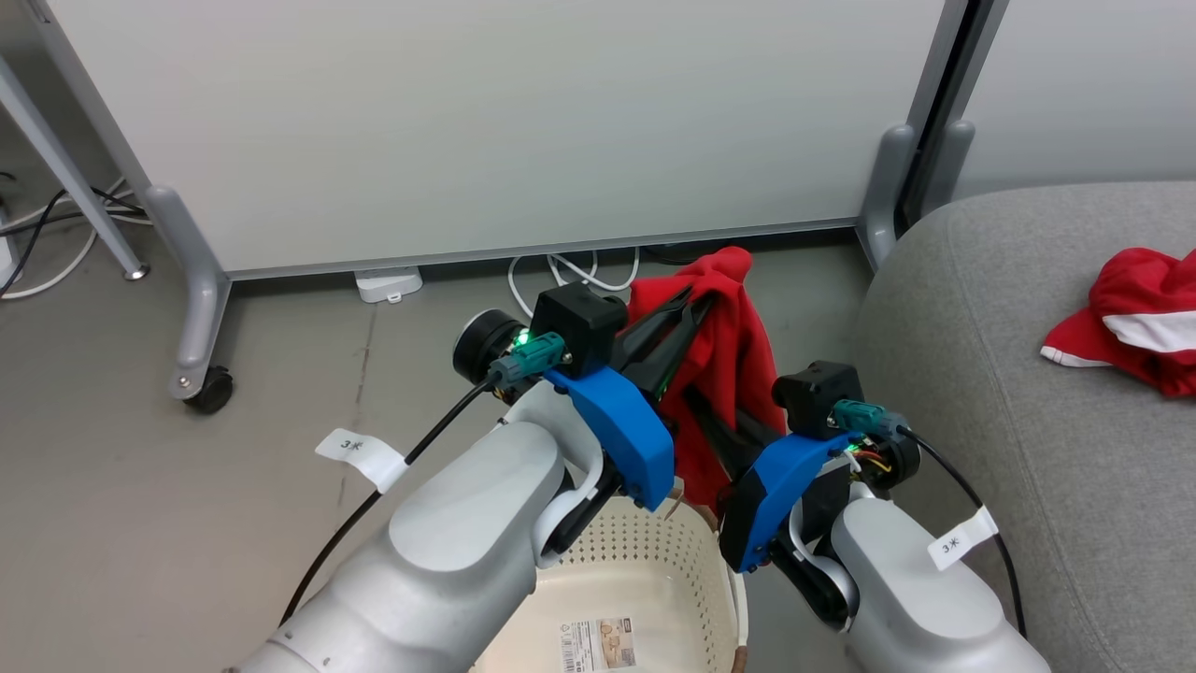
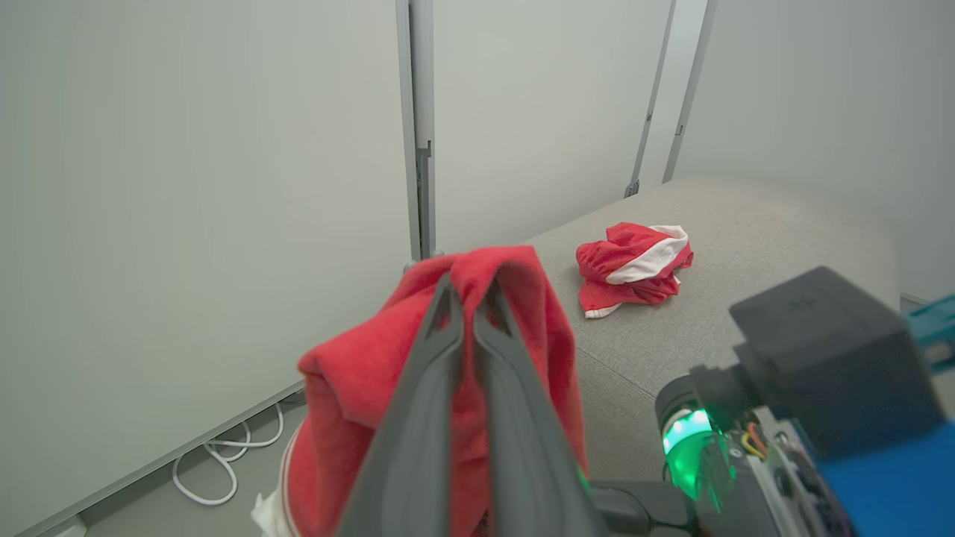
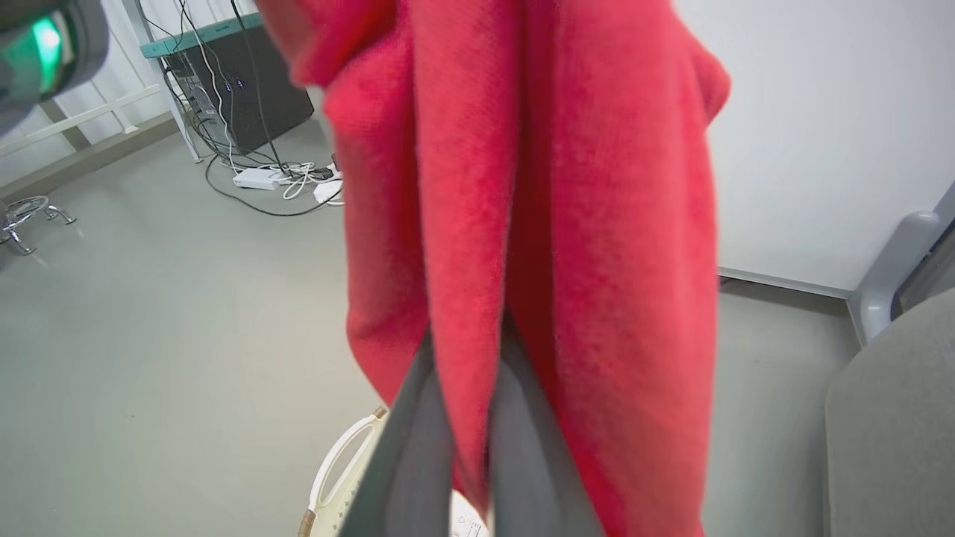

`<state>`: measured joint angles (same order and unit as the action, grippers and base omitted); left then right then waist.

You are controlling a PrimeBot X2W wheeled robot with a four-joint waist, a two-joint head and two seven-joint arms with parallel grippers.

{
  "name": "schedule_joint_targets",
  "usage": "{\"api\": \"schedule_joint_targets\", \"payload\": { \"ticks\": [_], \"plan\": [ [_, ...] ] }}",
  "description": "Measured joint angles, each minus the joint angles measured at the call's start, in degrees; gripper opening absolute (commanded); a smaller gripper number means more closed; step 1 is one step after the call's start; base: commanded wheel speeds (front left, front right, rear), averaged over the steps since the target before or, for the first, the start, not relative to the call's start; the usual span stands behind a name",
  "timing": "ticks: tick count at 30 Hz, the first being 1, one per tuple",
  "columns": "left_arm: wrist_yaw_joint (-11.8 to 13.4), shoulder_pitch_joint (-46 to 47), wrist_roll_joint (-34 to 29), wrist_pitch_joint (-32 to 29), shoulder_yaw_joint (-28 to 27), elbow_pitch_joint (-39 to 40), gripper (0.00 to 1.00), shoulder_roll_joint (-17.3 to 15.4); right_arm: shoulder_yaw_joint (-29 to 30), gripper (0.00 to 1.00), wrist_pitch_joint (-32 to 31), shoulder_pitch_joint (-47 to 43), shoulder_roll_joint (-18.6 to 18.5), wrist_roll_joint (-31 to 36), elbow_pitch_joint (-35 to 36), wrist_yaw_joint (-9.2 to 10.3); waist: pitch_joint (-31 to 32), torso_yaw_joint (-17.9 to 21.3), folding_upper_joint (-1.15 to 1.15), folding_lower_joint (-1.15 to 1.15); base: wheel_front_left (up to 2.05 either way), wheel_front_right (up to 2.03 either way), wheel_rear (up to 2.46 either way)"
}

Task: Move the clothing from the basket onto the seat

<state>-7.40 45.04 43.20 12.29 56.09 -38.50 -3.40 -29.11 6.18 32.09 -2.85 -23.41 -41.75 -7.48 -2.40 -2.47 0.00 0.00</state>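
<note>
One red garment of the clothing (image 1: 738,346) hangs in the air above the cream basket (image 1: 645,547), between both grippers. My left gripper (image 1: 693,304) is shut on its top fold; in the left wrist view the fingertips (image 2: 448,294) pinch the red cloth (image 2: 351,388). My right gripper (image 1: 715,430) reaches into the garment lower down. In the right wrist view its fingers (image 3: 418,462) are closed with red fabric (image 3: 597,224) between them. A second red garment with a white band (image 1: 1135,318) (image 2: 634,265) lies crumpled on the grey seat (image 1: 1028,393) (image 2: 753,224) to the right.
A white partition on grey wheeled feet (image 1: 207,388) stands just behind the basket, with white cables (image 1: 570,271) on the floor below it. The seat's rounded edge (image 3: 895,418) is close on the right. A dark cabinet with cables (image 3: 246,82) stands farther off.
</note>
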Motion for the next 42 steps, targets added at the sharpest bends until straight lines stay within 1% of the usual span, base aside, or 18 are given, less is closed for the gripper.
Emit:
{"api": "schedule_joint_targets", "payload": {
  "ticks": [6,7,8,9,10,11,23,26,28,33,37,42],
  "plan": [
    [0.00,0.25,0.27,0.18,0.24,-0.58,0.00,0.00,-0.52,0.00,0.96,0.58,0.00,-0.73,-1.20,0.00,0.13,0.23,0.00,0.00,0.00,0.00,0.00],
    [0.00,0.25,0.38,0.18,0.33,-0.64,0.07,0.00,-0.62,0.00,1.00,0.60,0.00,-0.88,-1.35,0.00,0.17,0.27,0.00,0.00,0.00,0.00,0.00],
    [0.00,0.25,0.53,0.18,0.41,-0.73,0.25,0.00,-0.74,0.00,1.08,0.62,0.00,-0.94,-1.48,0.00,0.22,0.30,0.00,0.00,0.00,0.00,0.00],
    [0.00,0.25,0.60,0.18,0.44,-0.81,0.40,0.01,-0.86,0.00,1.32,0.63,0.00,-1.00,-1.65,0.00,0.28,0.34,0.00,0.00,0.00,0.00,0.00],
    [0.00,0.25,0.67,0.18,0.46,-0.90,0.76,0.01,-0.99,0.00,1.45,0.69,0.00,-1.07,-1.77,0.00,0.33,0.38,0.00,0.00,0.00,0.00,0.00],
    [0.00,0.25,0.68,0.18,0.49,-0.97,1.00,0.01,-1.08,0.00,1.47,0.79,0.00,-1.12,-1.90,0.00,0.38,0.42,0.00,0.00,0.00,0.00,0.00],
    [0.31,0.17,1.09,0.97,0.57,-1.34,1.00,-0.07,-1.00,0.00,2.56,1.26,-0.01,-1.56,-3.34,0.00,0.54,0.57,0.00,0.00,0.00,0.00,0.00],
    [0.38,-0.72,1.32,1.74,-0.40,-0.64,1.00,-0.27,-0.57,0.00,3.05,1.26,0.00,-1.57,-3.60,0.00,0.66,0.42,0.00,0.00,0.00,0.00,0.00],
    [0.94,-1.66,1.40,2.07,-1.30,0.07,1.00,-0.80,-0.09,0.00,3.37,1.26,0.00,-1.57,-3.70,0.00,0.77,0.31,0.00,0.00,0.00,0.00,0.00],
    [1.82,-5.35,-0.36,2.64,-4.16,4.35,1.00,-2.86,1.41,0.00,3.96,1.25,0.00,-1.55,-3.52,0.00,0.64,0.29,0.00,0.00,0.00,0.00,0.00],
    [2.82,-10.01,-4.37,2.71,-8.71,10.44,1.00,-5.04,3.33,0.00,4.26,1.26,-0.01,-0.47,-2.83,0.00,0.26,0.41,0.00,0.00,0.00,0.00,0.00],
    [2.89,-17.78,-9.79,2.71,-14.17,16.10,1.00,-7.38,5.04,0.00,4.26,1.21,-0.05,0.78,-0.58,0.00,-0.11,0.95,0.00,0.00,0.00,0.00,0.00]
  ]
}}
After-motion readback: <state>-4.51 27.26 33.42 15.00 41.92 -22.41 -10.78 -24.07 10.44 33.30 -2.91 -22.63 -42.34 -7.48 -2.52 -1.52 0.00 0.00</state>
